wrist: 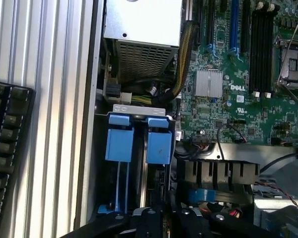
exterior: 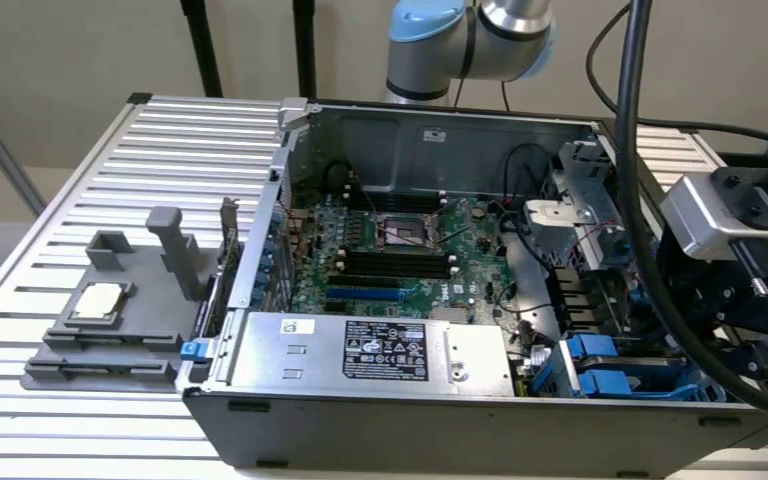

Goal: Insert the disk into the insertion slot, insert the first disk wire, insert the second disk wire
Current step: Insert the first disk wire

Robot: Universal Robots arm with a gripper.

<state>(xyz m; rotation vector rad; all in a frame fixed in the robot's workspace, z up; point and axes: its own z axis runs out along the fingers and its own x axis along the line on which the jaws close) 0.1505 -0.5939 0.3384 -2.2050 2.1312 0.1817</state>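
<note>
Disk [wrist: 159, 146] stands on edge in the slot [wrist: 139, 108], just beside the power supply [wrist: 144, 29]. My gripper [wrist: 169, 223] hangs close by it; it is pressed nearly together, most likely on something.

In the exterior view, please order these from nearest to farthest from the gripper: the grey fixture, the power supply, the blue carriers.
1. Blue carriers, beside the gripper, in the case's corner.
2. Power supply, along the case's near wall.
3. Grey fixture, outside the case, exterior view's left.
</note>
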